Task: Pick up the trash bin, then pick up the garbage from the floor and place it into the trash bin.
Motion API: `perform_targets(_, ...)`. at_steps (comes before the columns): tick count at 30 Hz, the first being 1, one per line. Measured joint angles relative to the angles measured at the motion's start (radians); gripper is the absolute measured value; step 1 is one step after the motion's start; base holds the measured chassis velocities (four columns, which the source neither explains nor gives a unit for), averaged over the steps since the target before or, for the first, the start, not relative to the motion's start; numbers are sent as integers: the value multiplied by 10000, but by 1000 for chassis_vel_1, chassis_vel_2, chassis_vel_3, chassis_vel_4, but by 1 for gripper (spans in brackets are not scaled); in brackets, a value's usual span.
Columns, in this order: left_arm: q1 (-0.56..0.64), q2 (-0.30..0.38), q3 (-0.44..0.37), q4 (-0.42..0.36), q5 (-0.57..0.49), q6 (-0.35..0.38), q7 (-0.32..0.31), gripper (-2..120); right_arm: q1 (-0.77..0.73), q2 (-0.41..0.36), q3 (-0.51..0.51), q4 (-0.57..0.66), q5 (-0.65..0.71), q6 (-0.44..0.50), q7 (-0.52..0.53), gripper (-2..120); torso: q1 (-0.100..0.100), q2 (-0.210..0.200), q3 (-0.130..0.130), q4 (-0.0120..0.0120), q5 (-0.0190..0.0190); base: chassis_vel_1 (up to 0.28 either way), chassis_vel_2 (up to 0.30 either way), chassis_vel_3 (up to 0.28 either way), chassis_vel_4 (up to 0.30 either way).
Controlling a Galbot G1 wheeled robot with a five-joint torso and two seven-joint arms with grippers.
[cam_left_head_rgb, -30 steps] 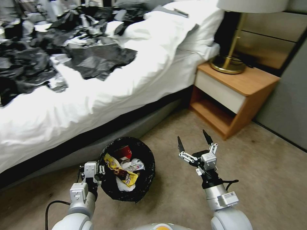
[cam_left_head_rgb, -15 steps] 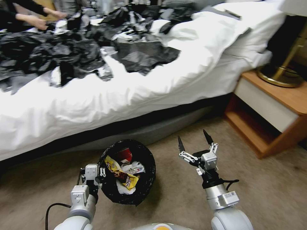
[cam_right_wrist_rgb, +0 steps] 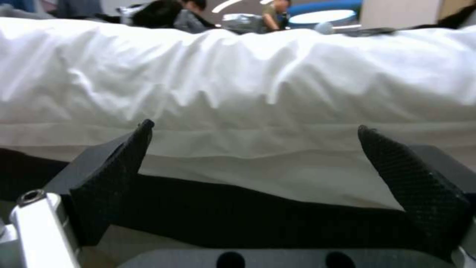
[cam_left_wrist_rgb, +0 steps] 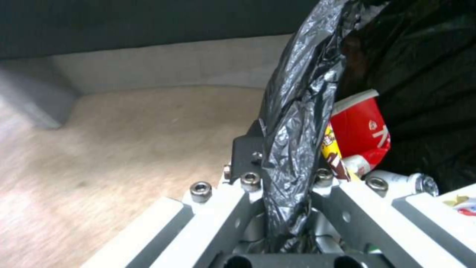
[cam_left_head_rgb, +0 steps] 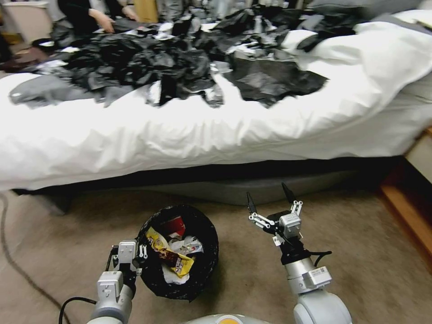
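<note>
The trash bin (cam_left_head_rgb: 204,261), lined with a crinkly black bag, hangs low over the carpet at the lower centre of the head view. My left gripper (cam_left_head_rgb: 140,257) is shut on its rim; in the left wrist view the bag-covered rim (cam_left_wrist_rgb: 292,123) runs between the jaws. Inside the bin lies garbage: a yellow snack wrapper (cam_left_head_rgb: 171,252), a red-and-white cup (cam_left_head_rgb: 174,223) (cam_left_wrist_rgb: 359,126) and white tissues (cam_left_head_rgb: 189,245). My right gripper (cam_left_head_rgb: 268,199) (cam_right_wrist_rgb: 255,163) stands open to the right of the bin, nothing between its fingers, pointing toward the bed.
A bed with a white duvet (cam_left_head_rgb: 216,130) spans the view ahead, black plastic sheets (cam_left_head_rgb: 171,67) heaped on it. A wooden nightstand (cam_left_head_rgb: 411,202) sits at the far right. Beige carpet (cam_left_head_rgb: 67,234) lies around the bin. A cable (cam_left_head_rgb: 13,265) trails on the left.
The whole head view has swung left: the nightstand and lamp have slid toward the right edge and more of the bed shows. Both grippers and the bin keep their places relative to me.
</note>
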Motion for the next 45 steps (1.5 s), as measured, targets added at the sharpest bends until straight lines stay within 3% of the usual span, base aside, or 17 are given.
perform_targets(45, -704, 35, -120, -108, -260, 370, -48, 1, -46, 39, 64, -65, -16, 54, -5, 100, 0, 0, 1, 1, 0, 124, 124, 126, 126)
